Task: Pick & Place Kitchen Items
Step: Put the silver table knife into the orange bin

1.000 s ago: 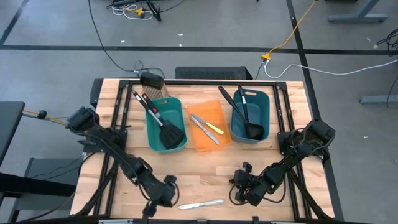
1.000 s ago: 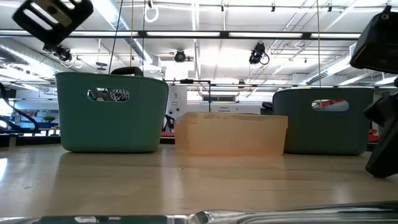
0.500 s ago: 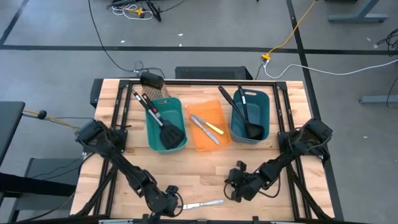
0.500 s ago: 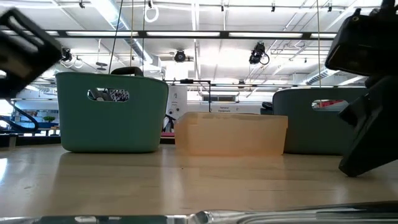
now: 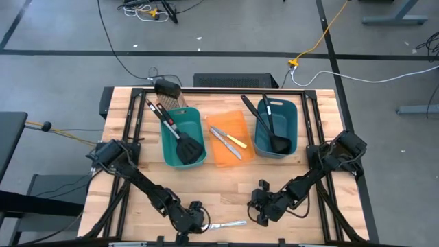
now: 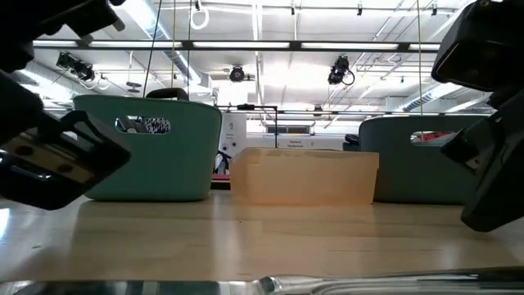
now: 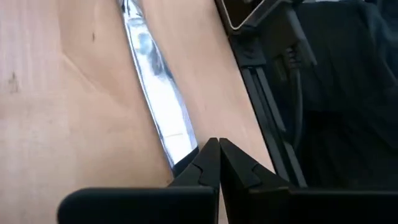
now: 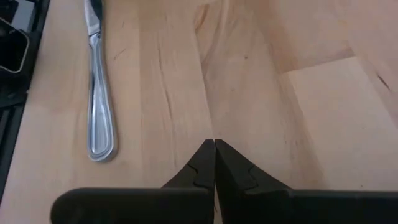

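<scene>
A silver table knife (image 5: 226, 224) lies flat on the desk (image 5: 226, 185) at its near edge. The left gripper (image 5: 199, 221) sits at the knife's left end, jaws pressed together, holding nothing. The right gripper (image 5: 259, 211) hovers just right of the knife, jaws likewise closed and empty.
</scene>
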`<action>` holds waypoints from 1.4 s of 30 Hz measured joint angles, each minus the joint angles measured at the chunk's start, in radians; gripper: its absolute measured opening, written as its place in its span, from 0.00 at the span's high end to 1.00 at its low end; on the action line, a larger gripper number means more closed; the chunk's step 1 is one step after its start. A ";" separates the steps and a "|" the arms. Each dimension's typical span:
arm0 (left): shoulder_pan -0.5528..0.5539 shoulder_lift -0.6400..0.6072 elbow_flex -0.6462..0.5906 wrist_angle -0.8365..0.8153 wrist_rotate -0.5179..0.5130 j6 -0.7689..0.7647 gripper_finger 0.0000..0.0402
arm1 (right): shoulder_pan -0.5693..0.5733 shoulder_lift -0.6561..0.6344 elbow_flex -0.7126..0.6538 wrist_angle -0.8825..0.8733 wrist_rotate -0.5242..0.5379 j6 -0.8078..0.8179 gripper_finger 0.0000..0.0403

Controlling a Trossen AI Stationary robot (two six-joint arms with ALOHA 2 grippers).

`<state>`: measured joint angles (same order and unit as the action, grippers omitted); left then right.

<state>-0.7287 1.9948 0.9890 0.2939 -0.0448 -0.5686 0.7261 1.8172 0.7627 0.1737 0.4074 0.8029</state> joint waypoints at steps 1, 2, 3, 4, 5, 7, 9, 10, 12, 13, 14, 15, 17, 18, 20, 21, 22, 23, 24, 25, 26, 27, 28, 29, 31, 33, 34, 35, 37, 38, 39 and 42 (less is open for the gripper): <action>0.002 0.001 0.000 0.000 -0.007 0.000 0.99 | 0.000 0.000 0.000 0.000 0.000 -0.002 0.98; 0.004 0.001 0.000 0.000 -0.013 0.001 0.99 | 0.000 0.000 0.000 0.000 0.000 -0.004 0.98; 0.006 0.001 0.000 0.000 -0.019 0.000 0.99 | 0.000 0.000 0.000 0.000 0.000 -0.005 0.98; 0.008 0.001 0.000 0.000 -0.023 0.001 0.99 | 0.000 0.000 0.000 -0.001 0.000 -0.008 0.98; 0.010 0.001 0.000 0.000 -0.028 0.001 0.99 | 0.000 -0.001 0.000 -0.001 -0.002 -0.012 0.98; 0.012 0.001 0.000 -0.003 -0.046 0.003 0.99 | 0.002 -0.001 0.000 -0.001 -0.005 -0.015 0.98; 0.018 0.001 0.000 -0.010 -0.056 0.003 0.99 | 0.008 -0.001 0.000 0.005 0.007 -0.027 0.98; 0.021 0.001 0.000 -0.013 -0.058 0.004 0.99 | 0.014 -0.001 0.000 0.013 0.015 -0.036 0.98; 0.028 0.001 0.001 -0.019 -0.067 0.004 0.99 | 0.020 -0.002 0.004 0.017 0.022 -0.042 0.98; 0.031 0.001 0.001 -0.022 -0.070 0.007 0.99 | 0.022 -0.002 0.008 0.015 0.022 -0.045 0.98; 0.034 0.001 0.001 -0.023 -0.072 0.017 0.99 | 0.026 -0.002 0.013 0.015 0.021 -0.051 0.98; 0.037 0.001 0.001 -0.023 -0.074 0.027 0.99 | 0.031 -0.002 0.019 0.015 0.021 -0.055 0.98; 0.041 0.001 0.001 -0.023 -0.075 0.045 0.99 | 0.038 -0.002 0.027 0.014 0.021 -0.063 0.98; 0.041 0.001 0.001 -0.020 -0.072 0.059 0.99 | 0.041 -0.002 0.028 0.015 0.021 -0.063 0.98; 0.040 -0.006 0.000 -0.018 -0.054 0.098 0.99 | 0.042 -0.002 0.028 0.013 0.021 -0.059 0.98; 0.037 -0.010 0.001 -0.022 -0.040 0.109 0.99 | 0.042 -0.002 0.029 0.010 0.021 -0.054 0.98; 0.035 -0.011 0.007 -0.024 -0.030 0.118 0.99 | 0.042 -0.003 0.029 0.006 0.021 -0.051 0.98; 0.030 -0.018 0.013 -0.025 -0.023 0.132 0.99 | 0.042 -0.002 0.029 0.003 0.020 -0.047 0.98; 0.026 -0.028 0.017 -0.031 -0.020 0.144 0.99 | 0.041 -0.003 0.029 0.002 0.021 -0.044 0.98; 0.025 -0.038 0.025 -0.039 -0.021 0.153 0.99 | 0.041 -0.003 0.029 0.002 0.020 -0.044 0.98; 0.024 -0.046 0.031 -0.050 -0.031 0.155 0.99 | 0.042 -0.003 0.029 0.001 0.020 -0.043 0.98; 0.024 -0.054 0.031 -0.075 -0.043 0.154 0.99 | 0.042 -0.003 0.029 0.001 0.019 -0.043 0.98; 0.024 -0.061 0.029 -0.114 -0.058 0.151 0.99 | 0.042 -0.003 0.029 0.002 0.019 -0.040 0.98; 0.024 -0.067 0.027 -0.153 -0.072 0.141 0.99 | 0.043 -0.003 0.029 0.000 0.018 -0.035 0.98; 0.029 -0.077 0.027 -0.229 -0.098 0.113 0.99 | 0.044 -0.003 0.029 -0.004 0.018 -0.032 0.98; 0.032 -0.082 0.027 -0.287 -0.113 0.086 0.99 | 0.049 -0.003 0.029 -0.004 0.019 -0.032 0.98; 0.032 -0.082 0.027 -0.300 -0.114 0.082 0.99 | 0.051 -0.003 0.029 -0.004 0.019 -0.031 0.98; 0.032 -0.082 0.028 -0.303 -0.115 0.081 0.99 | 0.051 -0.003 0.029 -0.004 0.019 -0.028 0.98; 0.032 -0.082 0.028 -0.302 -0.113 0.081 0.99 | 0.051 -0.003 0.029 -0.004 0.019 -0.026 0.98; 0.032 -0.082 0.028 -0.303 -0.112 0.081 0.99 | 0.051 -0.003 0.029 -0.004 0.019 -0.025 0.98; 0.032 -0.082 0.028 -0.304 -0.112 0.082 0.99 | 0.051 -0.003 0.029 -0.004 0.019 -0.025 0.98; 0.032 -0.082 0.028 -0.307 -0.110 0.081 0.99 | 0.051 -0.003 0.029 -0.004 0.021 -0.026 0.98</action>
<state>-0.6968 1.9129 1.0172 -0.0134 -0.1550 -0.4877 0.7773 1.8141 0.7918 0.1699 0.4282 0.7769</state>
